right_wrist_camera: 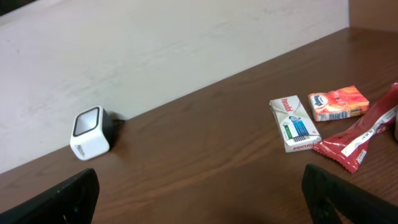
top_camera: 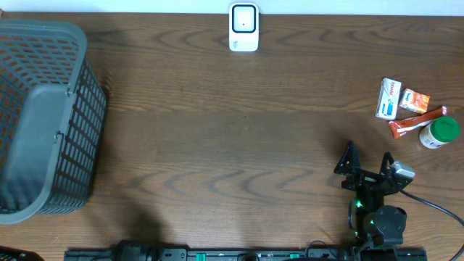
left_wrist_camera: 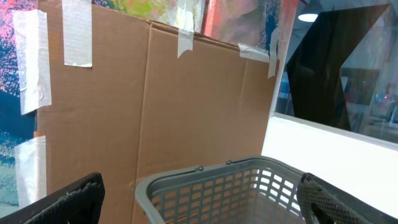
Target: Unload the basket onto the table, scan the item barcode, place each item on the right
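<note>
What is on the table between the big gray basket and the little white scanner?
Nothing. In the overhead view, only bare brown table shows between the basket and the scanner.

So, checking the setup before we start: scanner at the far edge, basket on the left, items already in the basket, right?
They are not in the basket: the white box, orange packet, red bar and green-lidded tub lie on the table at the right, as the overhead view shows. The rest holds.

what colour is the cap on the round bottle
Green; the cap shows best in the overhead view.
</note>
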You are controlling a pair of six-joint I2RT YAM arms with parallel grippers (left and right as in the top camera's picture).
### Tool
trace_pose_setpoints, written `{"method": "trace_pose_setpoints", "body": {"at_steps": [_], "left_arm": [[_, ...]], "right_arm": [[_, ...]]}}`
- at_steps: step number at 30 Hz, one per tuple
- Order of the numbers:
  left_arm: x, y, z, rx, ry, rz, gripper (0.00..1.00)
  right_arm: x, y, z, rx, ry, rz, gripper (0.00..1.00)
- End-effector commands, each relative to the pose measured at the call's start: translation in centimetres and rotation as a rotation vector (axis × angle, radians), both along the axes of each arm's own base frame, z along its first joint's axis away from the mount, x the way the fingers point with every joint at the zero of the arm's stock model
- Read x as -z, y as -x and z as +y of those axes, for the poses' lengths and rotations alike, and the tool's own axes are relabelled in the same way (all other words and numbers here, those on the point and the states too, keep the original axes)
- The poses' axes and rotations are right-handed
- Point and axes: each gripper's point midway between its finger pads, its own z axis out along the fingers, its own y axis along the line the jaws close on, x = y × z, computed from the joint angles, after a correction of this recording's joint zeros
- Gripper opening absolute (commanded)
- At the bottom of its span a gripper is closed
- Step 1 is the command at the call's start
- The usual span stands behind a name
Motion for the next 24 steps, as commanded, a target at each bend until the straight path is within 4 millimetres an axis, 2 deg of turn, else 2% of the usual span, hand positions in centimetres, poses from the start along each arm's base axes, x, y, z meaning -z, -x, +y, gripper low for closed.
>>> {"method": "trace_pose_setpoints", "body": {"at_steps": [1, 5, 8, 15, 17, 22, 24], "left_arm": [[0.0, 0.1, 0.0, -0.003, 0.003, -0.005, 0.98], [0.0, 0.1, 0.0, -0.003, 0.003, -0.004, 0.98], [0.1, 0.0, 0.0, -0.003, 0.002, 0.001, 0.98], [0.7, -0.2, 0.0, -0.003, -0.002, 0.04, 0.98], [0.7, -0.2, 0.0, -0.003, -0.002, 0.04, 0.98], [1.5, -0.5, -0.1, 0.004, 0.012, 0.064, 0.98], [2.7, -0.9, -0.1, 0.042, 0.12, 0.001, 0.98]], "right_arm": [[0.0, 0.1, -0.1, 0.007, 0.013, 0.0, 0.99], [0.0, 0.1, -0.1, 0.007, 0.013, 0.0, 0.99], [-0.2, 0.3, -1.4, 0.086, 0.042, -0.001, 0.99], [-0.2, 0.3, -1.4, 0.062, 0.464, 0.078, 0.99], [-0.2, 0.3, -1.4, 0.059, 0.516, 0.088, 0.99], [-0.2, 0.3, -1.4, 0.059, 0.516, 0.088, 0.99], [-0.2, 0.3, -1.4, 0.059, 0.516, 0.088, 0.99]]}}
